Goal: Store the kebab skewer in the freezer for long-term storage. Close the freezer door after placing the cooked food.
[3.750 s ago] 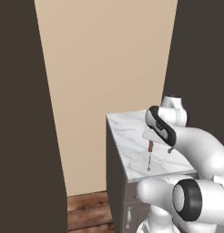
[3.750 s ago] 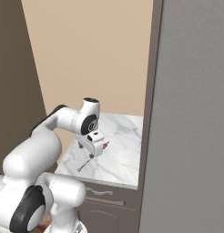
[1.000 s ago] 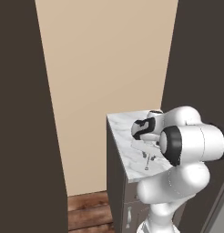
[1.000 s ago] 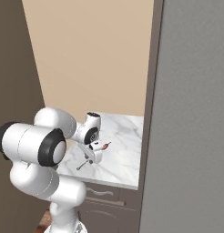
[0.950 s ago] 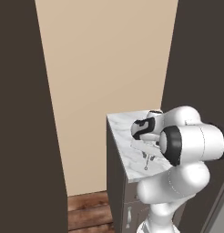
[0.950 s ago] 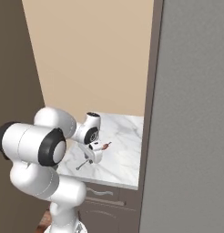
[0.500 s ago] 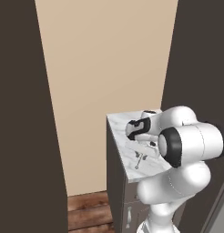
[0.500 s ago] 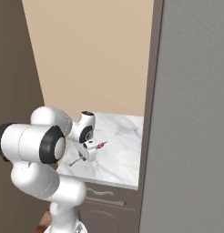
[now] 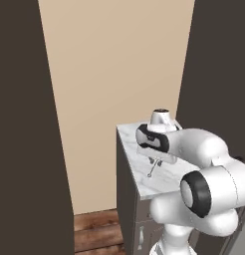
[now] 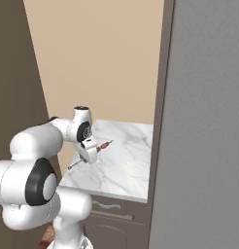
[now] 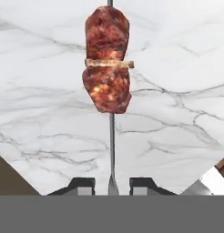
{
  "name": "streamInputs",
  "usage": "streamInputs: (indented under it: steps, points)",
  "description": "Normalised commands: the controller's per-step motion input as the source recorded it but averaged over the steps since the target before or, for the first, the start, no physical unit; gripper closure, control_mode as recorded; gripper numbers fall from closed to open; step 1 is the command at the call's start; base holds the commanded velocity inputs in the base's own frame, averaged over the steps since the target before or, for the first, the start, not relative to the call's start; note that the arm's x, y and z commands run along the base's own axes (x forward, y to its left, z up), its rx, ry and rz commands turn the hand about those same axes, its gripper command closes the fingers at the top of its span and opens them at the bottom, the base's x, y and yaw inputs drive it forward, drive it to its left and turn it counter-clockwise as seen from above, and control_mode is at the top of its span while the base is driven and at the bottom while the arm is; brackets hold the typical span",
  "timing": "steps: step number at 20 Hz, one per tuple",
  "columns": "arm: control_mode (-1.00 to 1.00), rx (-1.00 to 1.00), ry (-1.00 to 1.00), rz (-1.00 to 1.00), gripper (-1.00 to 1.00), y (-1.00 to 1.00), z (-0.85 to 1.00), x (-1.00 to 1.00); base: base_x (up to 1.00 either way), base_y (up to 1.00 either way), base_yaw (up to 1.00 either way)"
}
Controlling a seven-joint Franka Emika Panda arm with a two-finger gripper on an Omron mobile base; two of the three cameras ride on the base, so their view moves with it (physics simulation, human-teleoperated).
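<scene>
While the gripper (image 11: pixel 112 185) is clamped on the thin metal shaft of the kebab skewer (image 11: pixel 108 63), the meat chunks hang just above the marble table (image 10: pixel 122 168), beside the grey freezer door (image 10: pixel 204 146)

The robot's arm (image 9: pixel 204 164) is glossy white, built of thick rounded tube segments that swell at each joint. Black rings and round black caps mark the joints, one large cap at 4 o'clock in the left base view. The tool (image 11: pixel 112 185) ends in two small dark, square-topped fingertips (image 11: pixel 82 184) on a white wrist housing.
</scene>
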Motion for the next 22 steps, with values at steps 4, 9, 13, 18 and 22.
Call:
streamInputs:
  steps: [4,9,13,18,22]
  points:
    - [-1.0,-0.12,-0.04,-0.01,1.0,0.02,1.0,-0.43,0.0,0.0,0.0]
    - [-1.0,0.0,0.0,-0.1,1.0,0.0,1.0,-0.68,0.0,0.0,0.0]
    - [-1.0,0.0,-0.01,-0.08,1.0,0.0,1.0,-0.84,0.0,0.0,0.0]
    - [-1.0,0.0,0.0,-0.25,1.0,0.0,0.92,-0.8,0.0,0.0,0.0]
    - [-1.0,0.0,0.0,-0.23,1.0,0.0,0.92,-0.73,0.0,0.0,0.0]
